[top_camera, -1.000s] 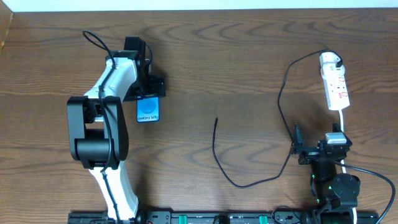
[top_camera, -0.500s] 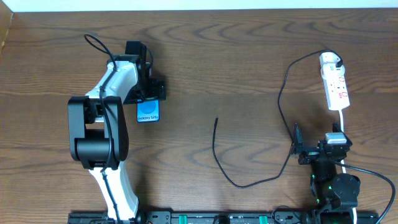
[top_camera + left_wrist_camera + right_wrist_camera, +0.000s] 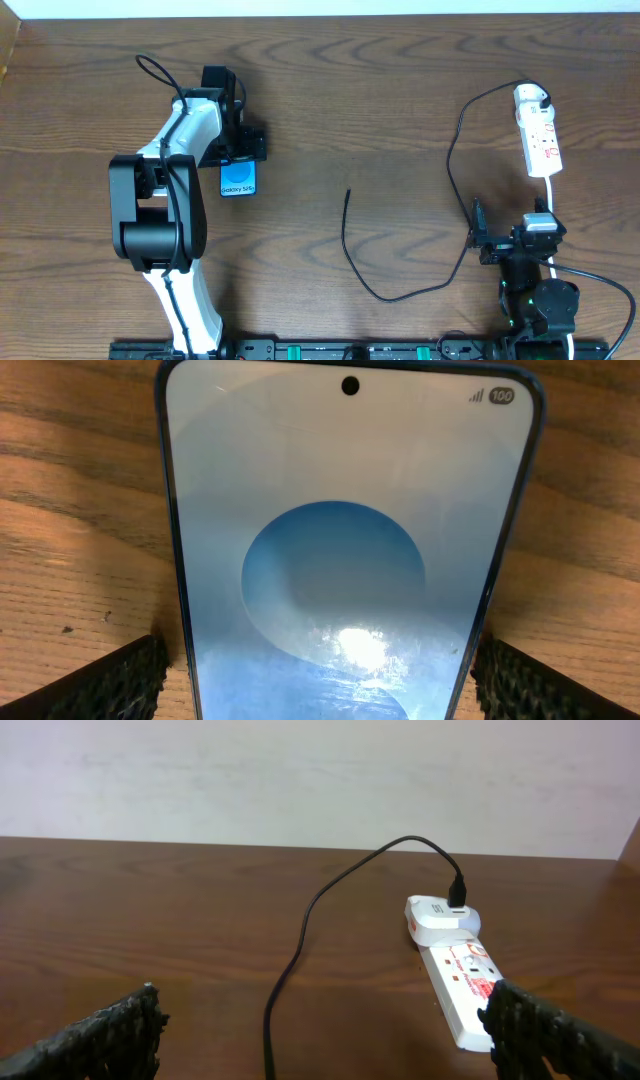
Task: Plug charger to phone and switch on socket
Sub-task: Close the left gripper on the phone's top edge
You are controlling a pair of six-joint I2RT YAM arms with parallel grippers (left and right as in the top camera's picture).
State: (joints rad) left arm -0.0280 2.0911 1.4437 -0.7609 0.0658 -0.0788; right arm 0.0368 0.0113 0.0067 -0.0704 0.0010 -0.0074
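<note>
Left gripper (image 3: 325, 680) straddles phone (image 3: 340, 510) reading "100", grip unclear; right gripper (image 3: 330, 1040) wide, empty.

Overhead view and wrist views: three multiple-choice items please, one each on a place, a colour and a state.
1. The charger tip lies: A) on the table, apart from the phone; B) plugged into the phone; C) hanging off the edge.
2. The socket is: A) black; B) white with red marks; C) blue.
3. The right claw is: A) shut on a cable; B) open and empty; C) out of view.
A: tip lies alone mid-table. B: white body, red marks. B: fingers apart, nothing between.
</note>
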